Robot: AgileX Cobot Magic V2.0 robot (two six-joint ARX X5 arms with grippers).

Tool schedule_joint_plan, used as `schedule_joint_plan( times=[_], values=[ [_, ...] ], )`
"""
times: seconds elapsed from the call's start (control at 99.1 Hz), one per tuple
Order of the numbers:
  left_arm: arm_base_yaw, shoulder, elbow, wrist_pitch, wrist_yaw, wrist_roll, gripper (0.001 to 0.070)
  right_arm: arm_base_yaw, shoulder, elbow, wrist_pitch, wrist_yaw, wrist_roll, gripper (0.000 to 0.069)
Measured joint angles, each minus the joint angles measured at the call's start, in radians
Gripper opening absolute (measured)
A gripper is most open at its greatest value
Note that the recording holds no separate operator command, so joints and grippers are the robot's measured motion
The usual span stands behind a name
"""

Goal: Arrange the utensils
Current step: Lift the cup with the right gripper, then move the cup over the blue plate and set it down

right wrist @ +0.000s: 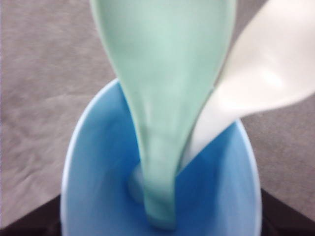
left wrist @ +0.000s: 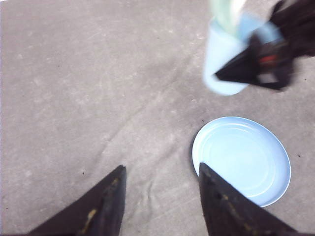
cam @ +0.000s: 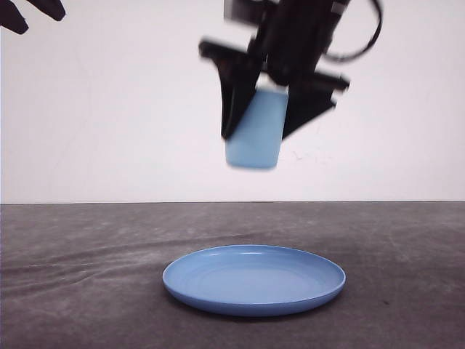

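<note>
My right gripper (cam: 256, 137) hangs high over the table, shut on a light blue cup (cam: 254, 145). In the cup stand the utensils, a mint-green spoon (right wrist: 162, 73) and a white spoon (right wrist: 266, 69), handles down inside the cup (right wrist: 98, 162). From the left wrist view the cup (left wrist: 224, 59) and the right gripper (left wrist: 266, 61) float above and beyond a round blue plate (left wrist: 241, 157). My left gripper (left wrist: 161, 168) is open over bare cloth beside the plate, nothing between its fingers. Its dark tips also show as the left gripper (cam: 33, 16) at the front view's top left corner.
The round blue plate (cam: 254, 280) lies flat on the grey cloth-covered table (cam: 87, 254), directly below the held cup. A white wall (cam: 109, 109) stands behind the table. Bare cloth stretches to both sides of the plate.
</note>
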Motion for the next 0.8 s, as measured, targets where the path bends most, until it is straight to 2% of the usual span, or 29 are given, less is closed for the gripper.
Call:
schedule_joint_plan(
  times=[0.161, 0.323, 0.595, 0.797],
  values=[
    [0.000, 0.000, 0.000, 0.000, 0.000, 0.000, 0.0277, 0.071, -0.077, 0.000, -0.076, 0.044, -0.031, 0.0379],
    [0.000, 0.000, 0.000, 0.000, 0.000, 0.000, 0.0277, 0.124, -0.081, -0.003, -0.133, 0.053, -0.033, 0.0379],
    [0.000, 0.000, 0.000, 0.000, 0.000, 0.000, 0.0277, 0.199, -0.079, -0.119, -0.061, 0.105, -0.027, 0.0378],
    [0.000, 0.000, 0.000, 0.000, 0.000, 0.000, 0.0277, 0.200, -0.077, -0.264, 0.082, 0.108, 0.004, 0.0377]
  ],
)
